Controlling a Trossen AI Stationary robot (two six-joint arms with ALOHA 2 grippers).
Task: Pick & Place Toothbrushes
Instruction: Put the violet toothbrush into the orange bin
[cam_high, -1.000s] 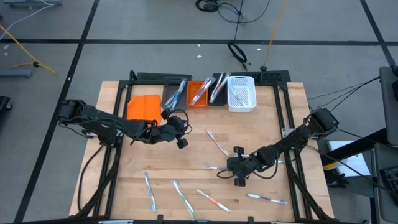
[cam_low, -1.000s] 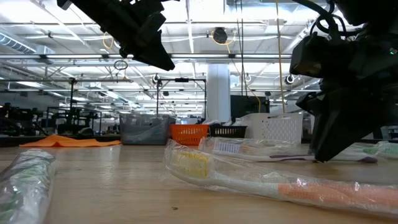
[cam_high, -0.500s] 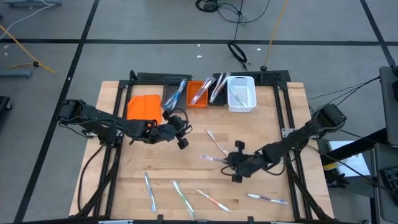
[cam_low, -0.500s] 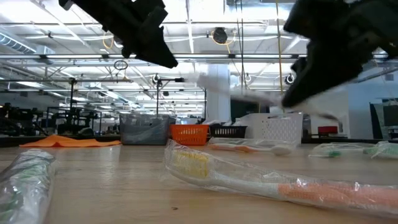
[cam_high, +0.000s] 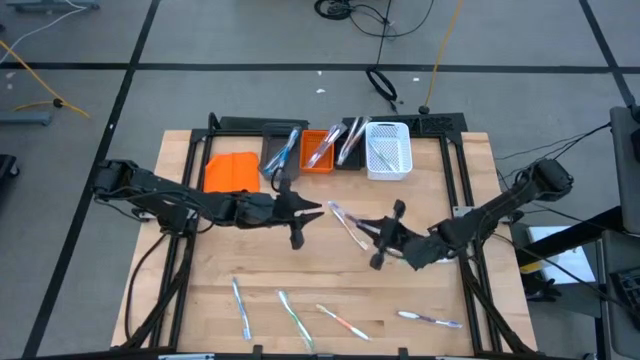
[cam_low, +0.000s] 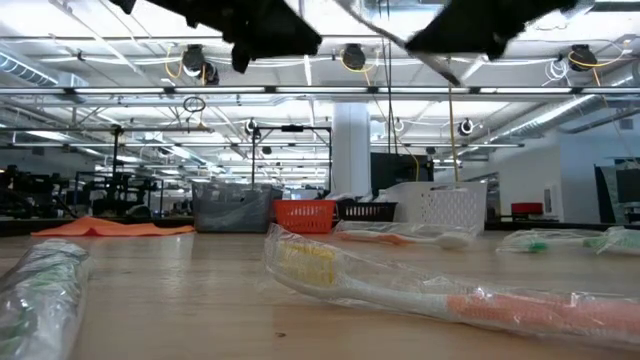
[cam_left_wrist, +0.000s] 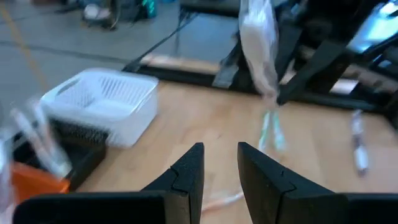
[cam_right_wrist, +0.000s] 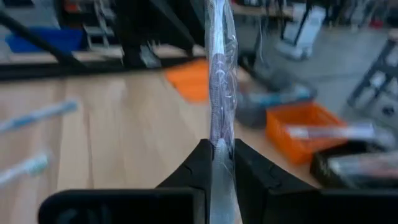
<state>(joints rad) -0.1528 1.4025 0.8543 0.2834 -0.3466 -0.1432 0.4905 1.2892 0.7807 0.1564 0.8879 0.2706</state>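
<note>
The right gripper (cam_high: 383, 238) hangs above the bare middle of the pale wooden table (cam_high: 460, 180), its dark fingers (cam_right_wrist: 205, 163) pressed tight on a slim toothbrush in a clear wrapper (cam_right_wrist: 219, 93) that sticks out past the fingertips toward the row of bins. In the high view that wrapped toothbrush (cam_high: 347, 222) shows as a pale sliver pointing at the left gripper (cam_high: 305, 217), which sits close by, also lifted off the table and aimed back at it. The left gripper's fingers (cam_left_wrist: 188, 171) stand a little apart with nothing between them.

Take the white mesh plastic bin (cam_high: 388, 149) as the marker: it sits at the far edge of the table, and just beside it, on the left arm's side, come a small black bin (cam_high: 349, 146), an orange bin (cam_high: 321, 150) and a grey bin (cam_high: 281, 151), each with toothbrushes lying in it (the exact count is hard to make out). A flat orange sheet (cam_high: 230, 172) lies past the grey one.

On the near side of the table, well away from the mesh bin, four loose toothbrushes rest flat: one with blue (cam_high: 240, 306), one with green (cam_high: 294, 318), one with red (cam_high: 340, 320), and a purplish one (cam_high: 430, 319) nearest the right arm.
</note>
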